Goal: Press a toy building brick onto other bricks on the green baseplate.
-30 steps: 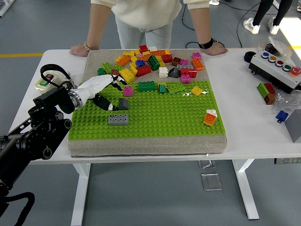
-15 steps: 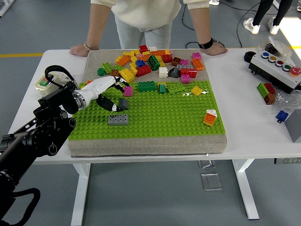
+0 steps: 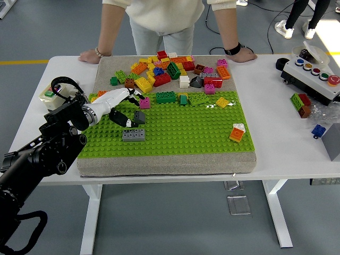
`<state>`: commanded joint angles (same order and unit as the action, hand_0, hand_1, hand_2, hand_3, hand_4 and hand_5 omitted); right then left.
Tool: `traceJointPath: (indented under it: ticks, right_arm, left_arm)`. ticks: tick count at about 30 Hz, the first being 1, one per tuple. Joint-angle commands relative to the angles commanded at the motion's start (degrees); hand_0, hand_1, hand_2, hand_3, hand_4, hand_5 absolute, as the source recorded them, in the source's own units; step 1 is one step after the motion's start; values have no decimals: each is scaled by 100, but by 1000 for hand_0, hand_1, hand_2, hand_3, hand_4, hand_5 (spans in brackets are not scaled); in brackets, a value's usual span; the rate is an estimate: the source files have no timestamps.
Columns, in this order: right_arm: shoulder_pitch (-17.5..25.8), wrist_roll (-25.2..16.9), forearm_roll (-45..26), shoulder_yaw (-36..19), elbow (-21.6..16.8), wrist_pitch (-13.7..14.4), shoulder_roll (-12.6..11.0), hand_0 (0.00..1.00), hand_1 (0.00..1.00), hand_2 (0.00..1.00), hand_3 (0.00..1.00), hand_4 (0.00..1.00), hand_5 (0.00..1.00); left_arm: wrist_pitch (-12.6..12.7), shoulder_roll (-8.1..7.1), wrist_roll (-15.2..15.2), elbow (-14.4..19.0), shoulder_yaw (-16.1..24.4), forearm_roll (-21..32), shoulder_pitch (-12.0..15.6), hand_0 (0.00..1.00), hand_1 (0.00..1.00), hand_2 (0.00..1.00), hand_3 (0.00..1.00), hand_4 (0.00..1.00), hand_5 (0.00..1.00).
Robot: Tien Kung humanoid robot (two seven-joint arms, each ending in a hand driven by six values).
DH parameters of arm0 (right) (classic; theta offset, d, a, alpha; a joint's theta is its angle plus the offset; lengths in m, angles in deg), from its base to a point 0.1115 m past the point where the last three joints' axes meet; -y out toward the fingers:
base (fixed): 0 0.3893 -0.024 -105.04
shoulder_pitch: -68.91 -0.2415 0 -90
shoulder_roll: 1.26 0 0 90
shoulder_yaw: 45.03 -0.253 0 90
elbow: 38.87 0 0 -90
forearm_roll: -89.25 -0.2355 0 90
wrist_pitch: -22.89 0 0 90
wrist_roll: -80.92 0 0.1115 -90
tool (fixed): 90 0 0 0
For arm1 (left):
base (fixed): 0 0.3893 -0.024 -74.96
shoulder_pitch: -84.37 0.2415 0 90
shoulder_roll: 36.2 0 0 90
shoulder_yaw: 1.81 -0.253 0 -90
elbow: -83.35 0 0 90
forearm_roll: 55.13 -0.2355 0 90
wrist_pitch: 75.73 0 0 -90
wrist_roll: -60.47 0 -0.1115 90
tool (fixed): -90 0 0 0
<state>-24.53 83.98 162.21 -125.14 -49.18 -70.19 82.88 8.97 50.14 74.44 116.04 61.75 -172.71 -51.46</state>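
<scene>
The green baseplate (image 3: 180,127) lies on a grey mat. A grey two-by-four brick (image 3: 133,135) sits on its left part. A small dark grey brick (image 3: 139,117) stands just above it. My left hand (image 3: 129,109), white with black fingertips, reaches in from the left. Its fingers are spread and its thumb tip (image 3: 127,122) is right beside the dark grey brick; I cannot tell if they touch. Its fingers point at a pink brick (image 3: 144,103). The right arm is out of view.
A heap of loose coloured bricks (image 3: 170,69) lies on the mat's far part. An orange and white brick (image 3: 237,133) sits on the plate's right. A person leans both hands (image 3: 90,56) on the far table edge. A button box (image 3: 313,74) and loose bricks lie at the right.
My left forearm has shifted a little right. The hand has stayed near the dark grey brick, which has not moved.
</scene>
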Motion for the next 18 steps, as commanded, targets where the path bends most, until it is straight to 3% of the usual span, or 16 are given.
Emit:
traceJointPath:
  ticks: [18]
  right_arm:
    - [17,4,0,-8,0,-6,15,759,687,732,692,973,494]
  left_arm:
    - [198,47,68,-226,-80,165,-11,774,718,618,678,904,56]
